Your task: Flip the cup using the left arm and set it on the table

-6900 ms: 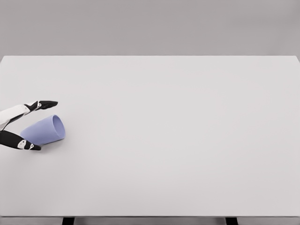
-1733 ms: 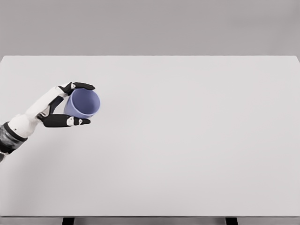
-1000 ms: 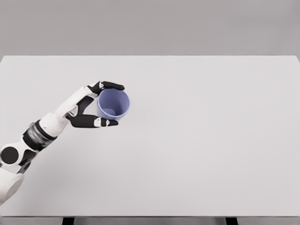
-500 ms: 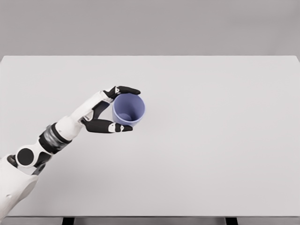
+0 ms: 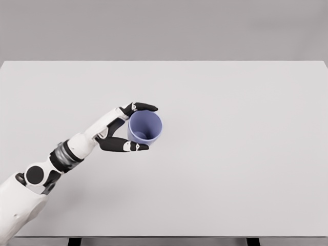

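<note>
Cup point(image 5: 145, 127), lavender, mouth upward, is clamped between fingers point(image 5: 145, 107) and thumb of left hand point(image 5: 125, 128), left of centre on white table point(image 5: 230, 154).

white table point(image 5: 230, 169) before a plain grey wall point(image 5: 164, 28).

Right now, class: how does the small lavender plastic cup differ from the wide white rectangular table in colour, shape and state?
The small lavender plastic cup is purple; the wide white rectangular table is pale white. The cup is round, tapered and hollow, its open mouth up toward the camera; the table is a flat rectangle. The cup is gripped between the fingers of the left hand; the table is not gripped. Both look plain and unpatterned.
</note>
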Available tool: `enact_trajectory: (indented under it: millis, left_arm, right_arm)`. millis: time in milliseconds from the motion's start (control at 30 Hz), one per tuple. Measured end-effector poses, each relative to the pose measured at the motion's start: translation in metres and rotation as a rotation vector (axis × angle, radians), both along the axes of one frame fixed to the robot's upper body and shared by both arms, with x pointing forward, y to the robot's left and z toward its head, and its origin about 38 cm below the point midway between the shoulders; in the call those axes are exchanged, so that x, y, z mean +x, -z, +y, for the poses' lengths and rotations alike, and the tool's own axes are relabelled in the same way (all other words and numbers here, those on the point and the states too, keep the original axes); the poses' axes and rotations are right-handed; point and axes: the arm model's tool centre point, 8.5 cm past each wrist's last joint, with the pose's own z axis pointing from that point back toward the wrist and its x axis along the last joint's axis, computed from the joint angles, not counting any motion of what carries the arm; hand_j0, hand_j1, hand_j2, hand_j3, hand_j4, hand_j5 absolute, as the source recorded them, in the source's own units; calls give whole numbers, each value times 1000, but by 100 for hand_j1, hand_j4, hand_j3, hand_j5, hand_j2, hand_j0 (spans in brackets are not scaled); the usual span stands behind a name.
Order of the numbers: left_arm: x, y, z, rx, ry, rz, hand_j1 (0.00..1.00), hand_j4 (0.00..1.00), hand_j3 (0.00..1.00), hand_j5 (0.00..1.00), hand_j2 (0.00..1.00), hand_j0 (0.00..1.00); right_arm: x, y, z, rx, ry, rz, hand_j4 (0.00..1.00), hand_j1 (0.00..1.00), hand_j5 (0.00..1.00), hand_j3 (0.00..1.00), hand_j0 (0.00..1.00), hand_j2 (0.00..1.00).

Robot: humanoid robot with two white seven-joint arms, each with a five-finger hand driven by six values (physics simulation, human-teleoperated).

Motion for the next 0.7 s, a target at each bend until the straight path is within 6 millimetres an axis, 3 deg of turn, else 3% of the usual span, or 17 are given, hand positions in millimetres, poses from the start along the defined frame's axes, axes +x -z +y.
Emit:
enact_trajectory:
  millis: [700]
  left_arm:
    - [13, 36, 3, 26, -24, 58, 84, 84, 84, 84, 84, 84]
  right_arm:
    - [0, 0, 0, 0, 0, 0, 100, 100, 100, 100, 100, 100]
